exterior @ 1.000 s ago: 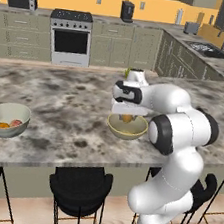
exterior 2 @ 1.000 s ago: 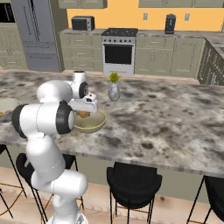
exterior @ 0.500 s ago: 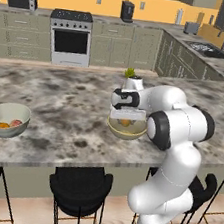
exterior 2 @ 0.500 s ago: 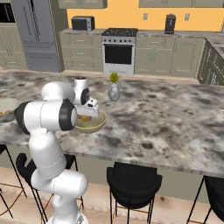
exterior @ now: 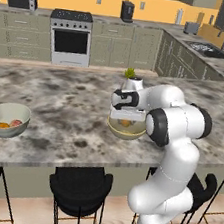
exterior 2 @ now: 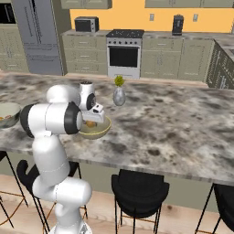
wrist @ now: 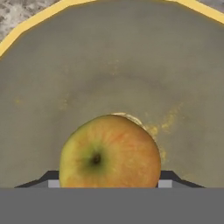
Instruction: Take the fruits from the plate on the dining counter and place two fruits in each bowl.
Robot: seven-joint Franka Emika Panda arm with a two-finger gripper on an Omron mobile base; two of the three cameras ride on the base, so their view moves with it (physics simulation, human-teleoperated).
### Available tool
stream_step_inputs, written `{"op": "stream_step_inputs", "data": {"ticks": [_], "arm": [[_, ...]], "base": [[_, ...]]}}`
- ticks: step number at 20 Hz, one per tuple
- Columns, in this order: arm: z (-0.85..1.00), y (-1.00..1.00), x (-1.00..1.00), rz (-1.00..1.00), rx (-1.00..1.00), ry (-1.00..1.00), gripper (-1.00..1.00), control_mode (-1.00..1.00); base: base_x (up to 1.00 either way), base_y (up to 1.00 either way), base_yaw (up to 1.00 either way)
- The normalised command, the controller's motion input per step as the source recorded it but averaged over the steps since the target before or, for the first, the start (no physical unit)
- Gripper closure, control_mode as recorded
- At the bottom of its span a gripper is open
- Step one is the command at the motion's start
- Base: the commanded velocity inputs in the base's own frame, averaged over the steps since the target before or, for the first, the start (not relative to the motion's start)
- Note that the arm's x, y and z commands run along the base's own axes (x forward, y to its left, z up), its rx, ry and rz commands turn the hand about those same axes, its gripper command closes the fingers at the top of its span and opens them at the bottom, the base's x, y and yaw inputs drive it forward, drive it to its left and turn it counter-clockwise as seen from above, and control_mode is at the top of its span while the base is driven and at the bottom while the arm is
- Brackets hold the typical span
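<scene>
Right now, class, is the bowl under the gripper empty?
No: in the hand view a yellow-orange fruit sits over the beige floor of the bowl.

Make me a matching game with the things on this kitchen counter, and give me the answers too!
Things:
1. yellow-orange round apple
2. small grey vase with a yellow-green sprig
3. beige deep bowl holding two fruits
4. black pincer

Places or states:
A. at the far left of the marble counter in the left base view
B. closed on a fruit
C. held just above the inside of the near bowl
D. standing upright beyond the near bowl

Pairs: 1-C, 2-D, 3-A, 4-B
</scene>
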Motion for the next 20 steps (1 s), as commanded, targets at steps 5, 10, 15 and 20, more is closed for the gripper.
{"op": "stream_step_inputs", "data": {"ticks": [5, 10, 15, 20], "arm": [[0.0, 0.0, 0.0, 0.0, 0.0, 0.0, -1.0, -1.0], [0.18, -0.01, -0.18, 0.0, 0.02, -0.06, -1.0, -1.0], [0.41, -0.07, -0.42, 0.0, 0.02, -0.01, -1.0, -1.0], [0.58, -0.13, -0.98, 0.0, 0.04, 0.0, -1.0, -1.0]], "base": [[0.0, 0.0, 0.0], [0.0, 0.0, 0.0], [0.0, 0.0, 0.0], [0.0, 0.0, 0.0]]}}
